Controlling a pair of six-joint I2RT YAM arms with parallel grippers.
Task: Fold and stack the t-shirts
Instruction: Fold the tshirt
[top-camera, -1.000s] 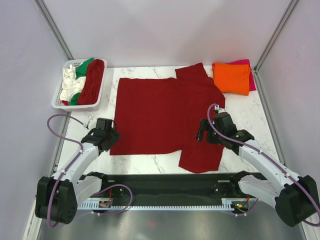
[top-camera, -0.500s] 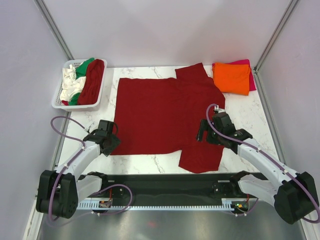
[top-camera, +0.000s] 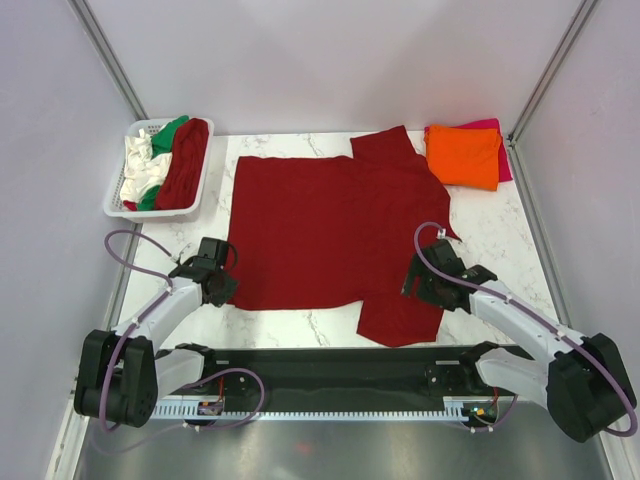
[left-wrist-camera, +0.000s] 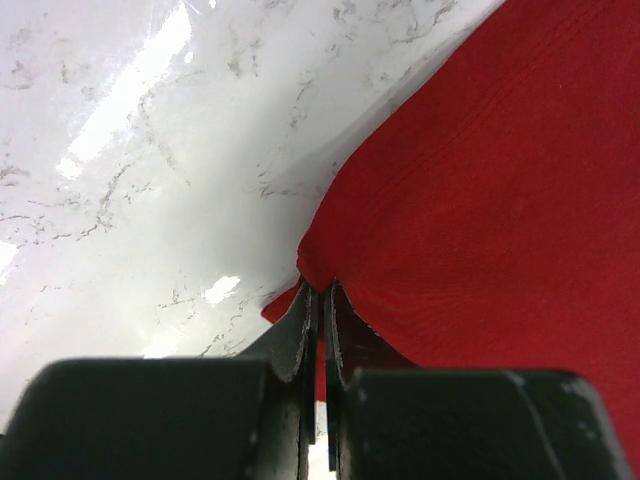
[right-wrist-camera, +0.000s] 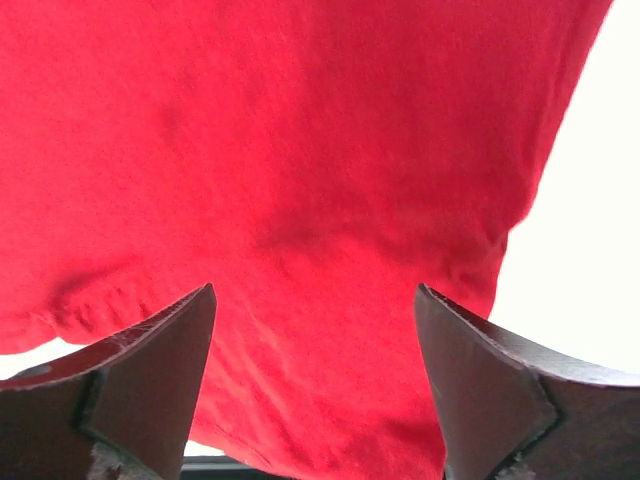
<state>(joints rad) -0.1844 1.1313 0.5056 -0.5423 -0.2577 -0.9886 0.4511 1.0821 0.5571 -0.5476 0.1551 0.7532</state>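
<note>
A dark red t-shirt (top-camera: 325, 230) lies spread flat across the marble table, sleeves toward the right. My left gripper (top-camera: 224, 288) sits at the shirt's near-left hem corner. In the left wrist view its fingers (left-wrist-camera: 320, 292) are pressed together with a fold of the red cloth (left-wrist-camera: 480, 200) pinched between them. My right gripper (top-camera: 420, 287) hovers low over the near sleeve. In the right wrist view it (right-wrist-camera: 315, 300) stands wide open, with red cloth (right-wrist-camera: 300, 150) below and nothing gripped. An orange t-shirt (top-camera: 464, 155) lies folded on a magenta-pink one (top-camera: 487, 125) at the back right.
A white lattice basket (top-camera: 118, 207) at the back left holds a white t-shirt (top-camera: 137, 165), a green one (top-camera: 168, 132) and a second dark red one (top-camera: 186, 163). Grey walls close in both sides. A black rail (top-camera: 330, 380) runs along the table's near edge.
The left gripper has shut on the shirt's near-left corner. The right gripper has slid toward the near edge, further over the near sleeve, still open.
</note>
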